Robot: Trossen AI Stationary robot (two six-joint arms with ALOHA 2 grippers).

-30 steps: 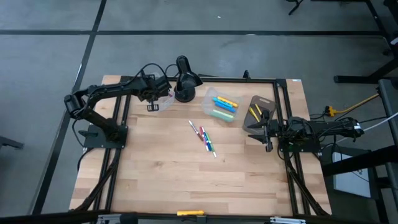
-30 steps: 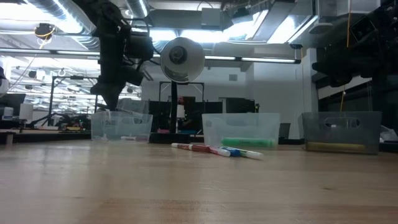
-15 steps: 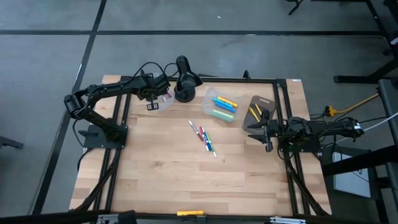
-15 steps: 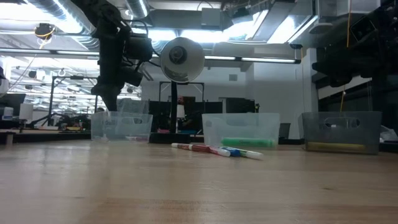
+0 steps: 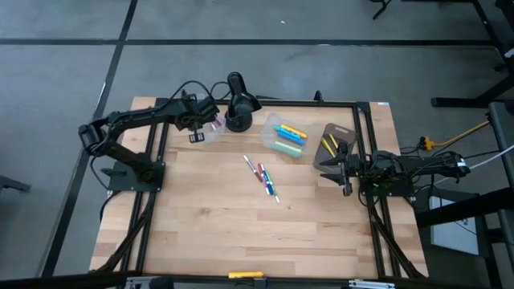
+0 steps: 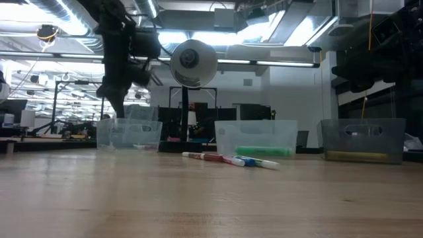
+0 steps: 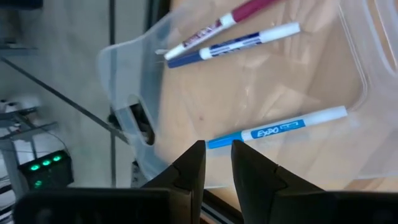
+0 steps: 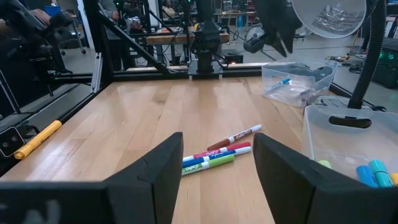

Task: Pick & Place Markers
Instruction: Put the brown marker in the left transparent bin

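Several markers (image 5: 263, 177) lie loose on the wooden table's middle (image 6: 228, 158). My left gripper (image 7: 217, 146) hangs over the left part of a clear tub (image 5: 210, 130) at the far left, fingers pointing down, open by a narrow gap and holding nothing. On the tub's floor lie a cyan marker (image 7: 280, 127), a blue marker (image 7: 230, 43) and a dark red marker (image 7: 217, 22). My right gripper (image 8: 217, 140) waits open and level at the table's right side (image 5: 344, 178).
A black desk lamp (image 5: 237, 104) stands just right of the left tub. A middle tub (image 5: 285, 138) holds coloured markers, and a right tub (image 5: 336, 144) holds yellow ones. A yellow marker (image 5: 245, 274) lies at the near edge. Bare wood spreads across the near half.
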